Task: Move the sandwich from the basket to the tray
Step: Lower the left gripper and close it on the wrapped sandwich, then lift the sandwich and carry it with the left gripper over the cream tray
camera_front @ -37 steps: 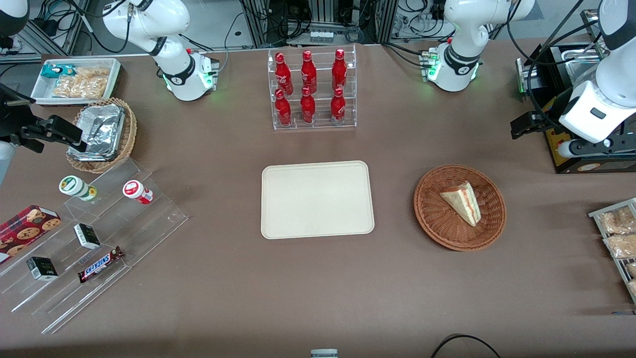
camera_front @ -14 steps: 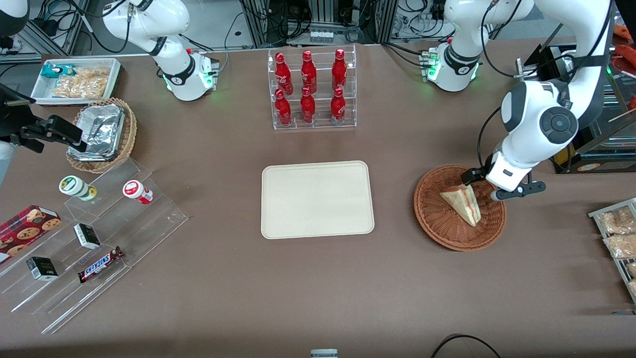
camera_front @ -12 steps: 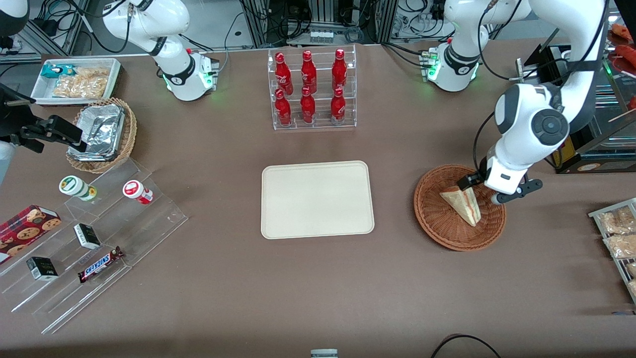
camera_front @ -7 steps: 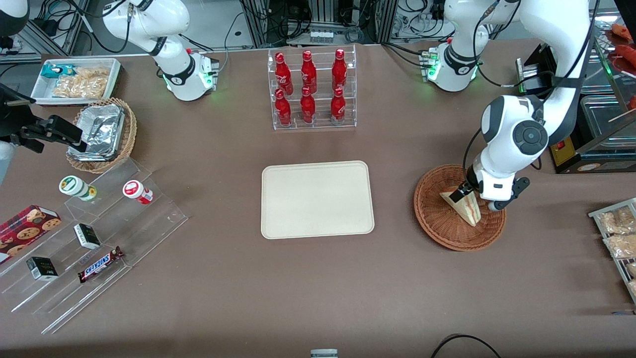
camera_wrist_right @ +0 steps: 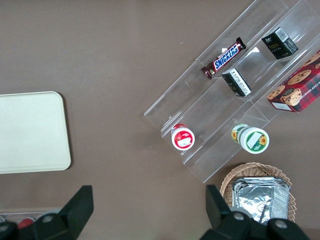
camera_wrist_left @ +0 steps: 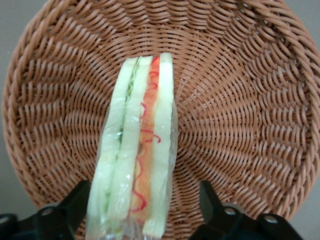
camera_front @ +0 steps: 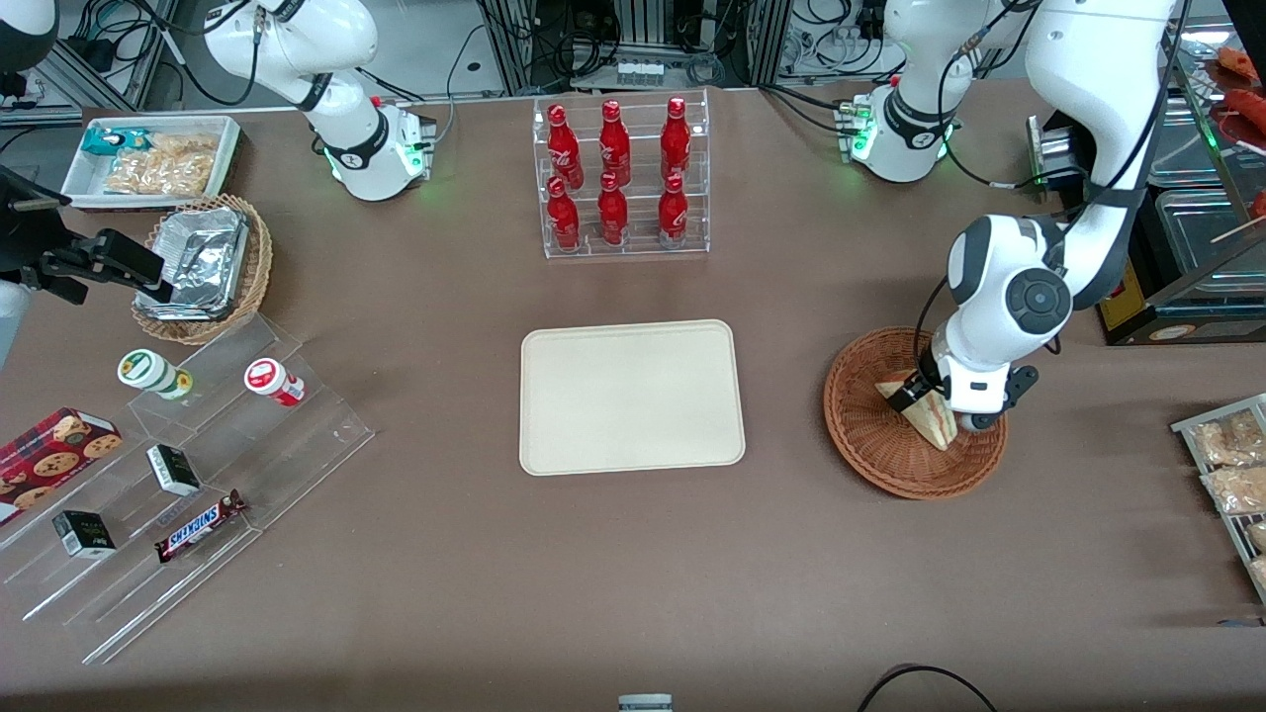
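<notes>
The sandwich [camera_front: 937, 426], a wrapped pale wedge with red, pink and green layers, lies in the round reddish-brown wicker basket [camera_front: 870, 447] toward the working arm's end of the table. My left gripper [camera_front: 935, 400] is still coming down above the basket, over the sandwich's end, and covers part of it. In the left wrist view the gripper [camera_wrist_left: 142, 210] is open, with one black finger on each side of the sandwich [camera_wrist_left: 140, 150]; one finger is close to the wrapper, the other stands apart over the basket [camera_wrist_left: 240, 100] weave. The cream tray [camera_front: 631, 396] lies flat mid-table and is bare; it also shows in the right wrist view [camera_wrist_right: 30, 132].
A clear rack of red bottles [camera_front: 618, 178] stands farther from the camera than the tray. A stepped acrylic stand with snacks [camera_front: 188, 465], a lighter foil-filled basket [camera_front: 203, 267] and a white snack bin [camera_front: 153, 158] sit at the parked arm's end. Bagged snacks [camera_front: 1226, 465] lie near the basket.
The left arm swung in from the table's end and came down to just above the basket. Its open fingers are still moving above the sandwich, which has not moved.
</notes>
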Robot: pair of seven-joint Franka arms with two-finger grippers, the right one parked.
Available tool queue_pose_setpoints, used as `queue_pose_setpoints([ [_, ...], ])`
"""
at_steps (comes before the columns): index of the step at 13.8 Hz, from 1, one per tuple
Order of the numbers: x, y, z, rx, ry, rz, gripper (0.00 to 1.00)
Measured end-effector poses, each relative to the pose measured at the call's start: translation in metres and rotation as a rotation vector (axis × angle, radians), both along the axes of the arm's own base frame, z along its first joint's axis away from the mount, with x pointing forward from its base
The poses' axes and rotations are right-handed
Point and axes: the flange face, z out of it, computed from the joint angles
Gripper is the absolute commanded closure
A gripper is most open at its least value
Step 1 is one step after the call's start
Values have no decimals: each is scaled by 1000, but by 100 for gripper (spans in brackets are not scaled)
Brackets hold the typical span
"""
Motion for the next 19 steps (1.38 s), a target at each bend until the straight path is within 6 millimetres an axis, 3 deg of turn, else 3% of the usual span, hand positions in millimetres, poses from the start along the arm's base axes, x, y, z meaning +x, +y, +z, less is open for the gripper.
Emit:
queue_pose_setpoints([
  [2,2,1,-3,0,2,2,91],
  [6,10,1,6,-3,-16,-9,94],
  [10,20,-6,41,-3,45,-181,93],
  [15,20,-72,86,-25,136,-548,93],
  [19,5,-149,83,-23,140,-658,93],
])
